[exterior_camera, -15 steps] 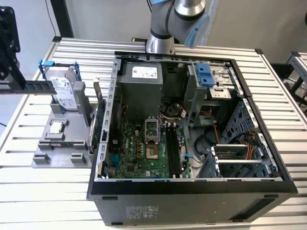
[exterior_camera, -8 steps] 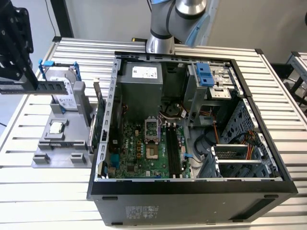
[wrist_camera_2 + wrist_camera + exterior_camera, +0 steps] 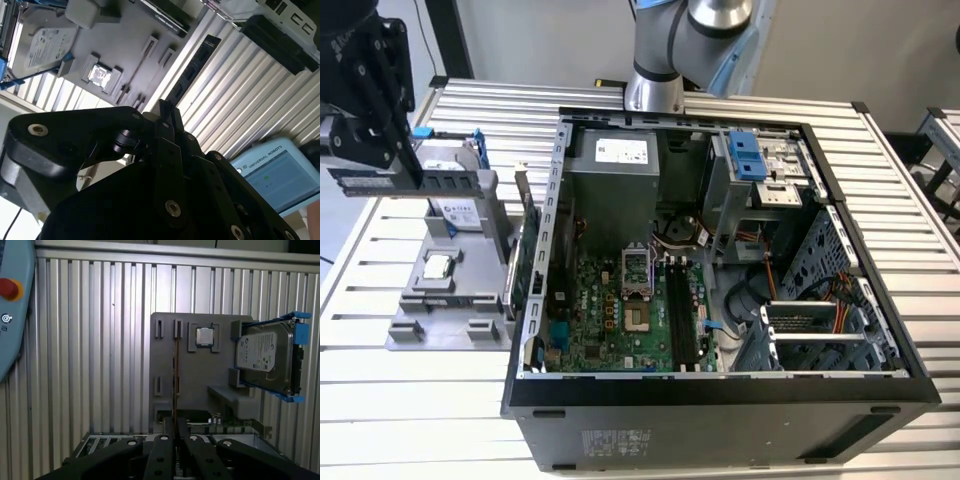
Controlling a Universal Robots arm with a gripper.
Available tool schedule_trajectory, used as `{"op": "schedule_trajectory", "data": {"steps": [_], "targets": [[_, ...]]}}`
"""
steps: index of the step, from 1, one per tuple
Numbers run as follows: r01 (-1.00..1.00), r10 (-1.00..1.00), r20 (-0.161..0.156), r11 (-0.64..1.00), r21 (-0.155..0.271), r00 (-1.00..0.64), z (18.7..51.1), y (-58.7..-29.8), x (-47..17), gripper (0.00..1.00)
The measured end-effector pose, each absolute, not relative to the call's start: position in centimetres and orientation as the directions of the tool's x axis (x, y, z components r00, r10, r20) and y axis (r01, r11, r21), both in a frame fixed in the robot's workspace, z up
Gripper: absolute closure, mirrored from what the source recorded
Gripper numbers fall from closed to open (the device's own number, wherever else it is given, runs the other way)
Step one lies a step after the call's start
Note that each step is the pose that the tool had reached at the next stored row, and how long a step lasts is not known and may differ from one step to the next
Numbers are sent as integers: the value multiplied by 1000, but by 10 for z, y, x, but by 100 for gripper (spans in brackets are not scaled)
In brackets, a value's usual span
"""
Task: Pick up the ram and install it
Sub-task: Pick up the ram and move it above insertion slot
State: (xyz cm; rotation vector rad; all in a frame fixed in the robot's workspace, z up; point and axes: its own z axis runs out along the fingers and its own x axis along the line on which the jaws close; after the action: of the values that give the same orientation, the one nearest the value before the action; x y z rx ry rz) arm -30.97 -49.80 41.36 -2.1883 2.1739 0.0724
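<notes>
Arm [image 3: 657, 85]: cylindrical housings in silver-grey metal with a light blue cap, per the exterior view. Gripper [image 3: 167, 112]: matte black throughout, assembled from flat linkage bars with rounded ends. Bright silver round-headed screws [image 3: 172, 208] mark the pivots in both wrist views. Fingers [image 3: 162, 445] are narrow, black and tapering.

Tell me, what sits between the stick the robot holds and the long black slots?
In the exterior view, a green expansion card and the case's side wall stand between the ram and the slots.
</notes>
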Motion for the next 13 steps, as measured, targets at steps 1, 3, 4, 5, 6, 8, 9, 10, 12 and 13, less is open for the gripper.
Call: {"op": "schedule_trajectory", "data": {"steps": [1,3,4,5,6,8,9,10,12,13], "targets": [[-1000,-997,-73,-5,-6,6,414,-498,-308,100],[-1000,-997,-73,-2,-5,2,413,-498,-305,100],[-1000,-997,-73,0,-5,0,414,-498,-304,100],[-1000,-997,-73,2,-5,-1,414,-498,-303,100],[-1000,-997,-73,3,-4,-3,414,-498,-301,100],[-1000,-997,-73,4,-3,-4,414,-498,-296,100],[-1000,-997,-73,5,-2,-5,414,-498,-294,100],[-1000,-997,-73,5,-2,-5,414,-498,-292,100],[-1000,-997,-73,7,0,-7,414,-499,-288,100],[-1000,-997,-73,7,0,-7,414,-499,-285,100]]}}
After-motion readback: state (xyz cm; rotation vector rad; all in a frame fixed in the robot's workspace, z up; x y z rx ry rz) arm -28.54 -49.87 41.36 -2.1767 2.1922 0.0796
